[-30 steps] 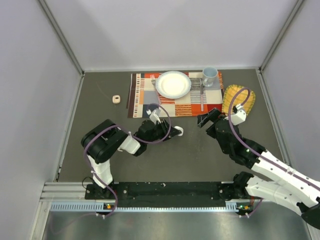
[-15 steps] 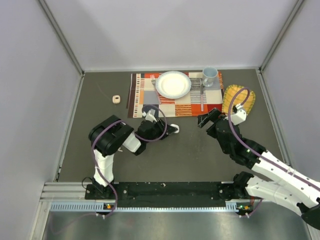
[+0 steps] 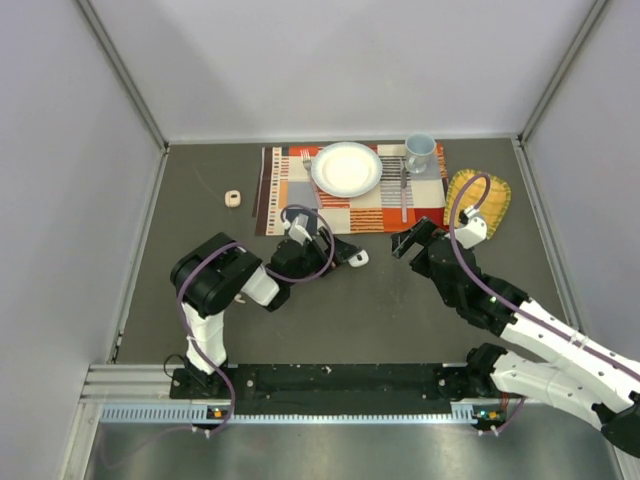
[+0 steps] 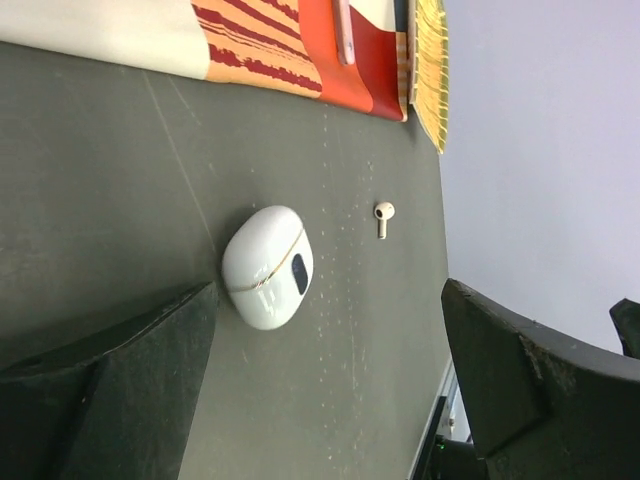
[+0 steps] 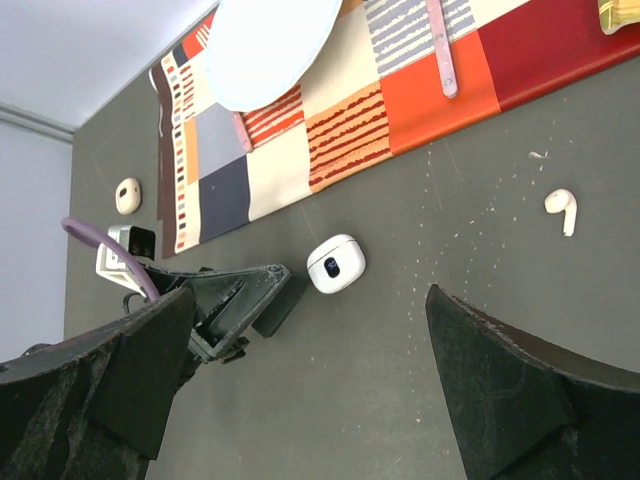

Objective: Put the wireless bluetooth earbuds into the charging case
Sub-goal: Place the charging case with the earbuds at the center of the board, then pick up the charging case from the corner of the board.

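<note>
The white charging case (image 3: 358, 258) lies shut on the dark table, free of any grip. In the left wrist view the charging case (image 4: 268, 267) sits just past my left finger tip. My left gripper (image 3: 338, 250) (image 4: 330, 335) stands open just left of it. One white earbud (image 4: 383, 215) lies on the table a little beyond the case, and the right wrist view shows that earbud (image 5: 562, 207) to the right of the case (image 5: 336, 263). My right gripper (image 3: 403, 243) (image 5: 315, 335) hovers open above the table to the right, with nothing between its fingers.
A patterned placemat (image 3: 290, 205) at the back carries a white plate (image 3: 347, 168), a fork (image 3: 307, 160), a knife (image 3: 404, 195) and a blue cup (image 3: 419, 152). A yellow woven mat (image 3: 492, 195) lies to its right. A small beige object (image 3: 233, 198) sits left of the placemat.
My left gripper was shut on the case and has opened and let it go onto the table. The right arm has barely moved.
</note>
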Available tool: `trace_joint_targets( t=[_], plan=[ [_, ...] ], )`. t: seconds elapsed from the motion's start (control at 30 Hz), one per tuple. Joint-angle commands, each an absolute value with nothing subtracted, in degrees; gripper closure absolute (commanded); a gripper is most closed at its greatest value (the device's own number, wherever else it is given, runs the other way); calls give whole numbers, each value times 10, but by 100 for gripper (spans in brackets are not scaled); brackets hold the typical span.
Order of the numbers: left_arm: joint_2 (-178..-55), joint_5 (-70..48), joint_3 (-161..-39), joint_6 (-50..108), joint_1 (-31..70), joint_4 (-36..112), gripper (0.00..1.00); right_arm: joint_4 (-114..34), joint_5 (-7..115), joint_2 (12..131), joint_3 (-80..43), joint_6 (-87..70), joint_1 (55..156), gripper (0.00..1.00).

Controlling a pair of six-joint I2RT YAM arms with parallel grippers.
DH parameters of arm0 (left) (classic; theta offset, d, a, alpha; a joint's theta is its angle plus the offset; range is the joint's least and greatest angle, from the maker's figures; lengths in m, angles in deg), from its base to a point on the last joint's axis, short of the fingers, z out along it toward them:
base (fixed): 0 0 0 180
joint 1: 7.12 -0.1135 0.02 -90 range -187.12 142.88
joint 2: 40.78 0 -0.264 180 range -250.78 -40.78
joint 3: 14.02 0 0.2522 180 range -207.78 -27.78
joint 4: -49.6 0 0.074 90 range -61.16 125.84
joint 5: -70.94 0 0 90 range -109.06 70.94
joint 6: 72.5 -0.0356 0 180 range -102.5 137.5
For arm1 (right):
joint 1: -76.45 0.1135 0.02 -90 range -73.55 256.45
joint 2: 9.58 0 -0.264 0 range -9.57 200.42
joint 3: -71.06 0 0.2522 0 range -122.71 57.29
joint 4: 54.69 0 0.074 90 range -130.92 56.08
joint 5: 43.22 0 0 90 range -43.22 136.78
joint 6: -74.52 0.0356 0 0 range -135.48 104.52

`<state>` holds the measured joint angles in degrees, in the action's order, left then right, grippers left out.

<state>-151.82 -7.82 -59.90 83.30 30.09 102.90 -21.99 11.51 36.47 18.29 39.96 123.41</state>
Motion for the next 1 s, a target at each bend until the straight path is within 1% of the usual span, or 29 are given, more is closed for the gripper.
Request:
trace_joint_targets(
  t=[0.0,0.17,0.23,0.33,0.37,0.4,0.47,0.5,0.53,0.57,0.6,0.67,0.8,0.87,0.97],
  plan=[
    [-1486,-99,-571,808,294,995,2,-227,120,359,170,391,1230,1],
    [-1452,-108,-543,780,279,969,2,-226,120,349,178,394,1230,1],
    [-1412,-116,-541,753,278,939,2,-226,117,345,183,394,1230,1],
    [-1324,-119,-560,694,279,839,2,-227,108,341,190,391,1229,1],
    [-1267,-127,-566,676,280,809,2,-226,106,340,191,390,1229,1],
    [-1238,-137,-575,655,284,734,1,-227,107,341,191,389,1229,1],
    [-1157,-186,-604,594,286,647,1,-227,108,341,192,389,1226,1],
    [-1133,-231,-615,577,285,564,1,-227,108,343,192,388,1226,1],
    [-1114,-267,-636,554,285,518,1,-227,109,345,191,387,1224,1],
    [-1085,-348,-645,543,284,484,1,-227,110,346,191,387,1223,1],
    [-1072,-376,-652,529,277,460,1,-229,110,349,191,387,1222,1],
    [-1053,-422,-666,501,259,406,1,-231,116,352,192,386,1221,1],
    [-1057,-408,-681,476,176,377,1,-234,128,363,192,381,1218,1],
    [-1087,-397,-707,446,153,361,1,-235,134,366,189,378,1217,1],
    [-1148,-422,-742,400,126,361,1,-235,135,363,187,373,1215,1]
  ],
)
